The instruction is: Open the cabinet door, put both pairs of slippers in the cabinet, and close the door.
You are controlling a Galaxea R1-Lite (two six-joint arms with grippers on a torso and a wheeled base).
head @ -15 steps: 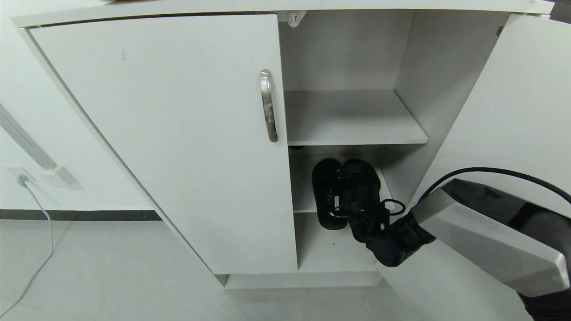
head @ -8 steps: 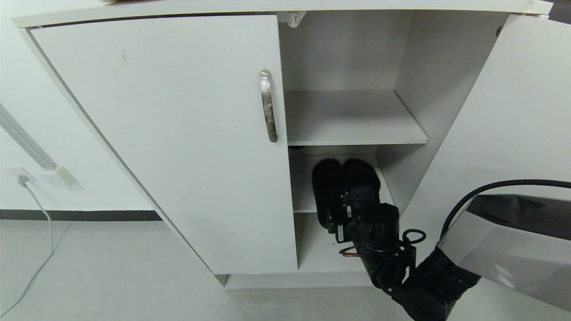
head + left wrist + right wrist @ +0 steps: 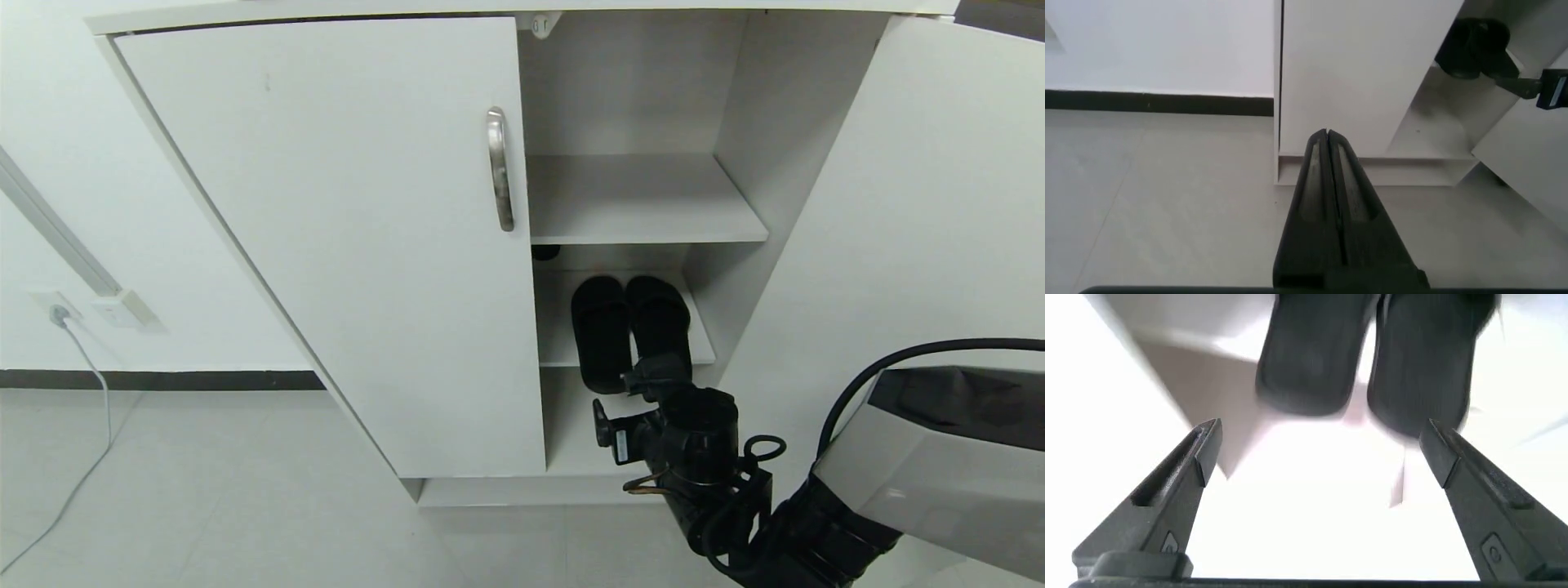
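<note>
A pair of black slippers (image 3: 629, 327) lies side by side on the lower shelf (image 3: 555, 343) of the white cabinet, toes inward; they also show as the slippers (image 3: 1372, 351) and the slippers (image 3: 1474, 49) in the wrist views. My right gripper (image 3: 629, 396) hangs open just in front of their heels, apart from them, nothing between its fingers (image 3: 1200, 453). The cabinet's right door (image 3: 898, 204) stands open; the left door (image 3: 351, 229) with its metal handle (image 3: 500, 167) is closed. My left gripper (image 3: 1327, 155) is shut on nothing, low over the floor in front of the cabinet's base.
The upper shelf (image 3: 645, 204) is bare. A small dark thing (image 3: 545, 251) peeks out behind the closed door's edge. A wall socket with a cable (image 3: 57, 314) sits at the left, above a tiled floor (image 3: 204, 506).
My right gripper has let go of the slippers and drawn back from the shelf, fingers apart. The slippers lie where they were. The head camera has shifted.
</note>
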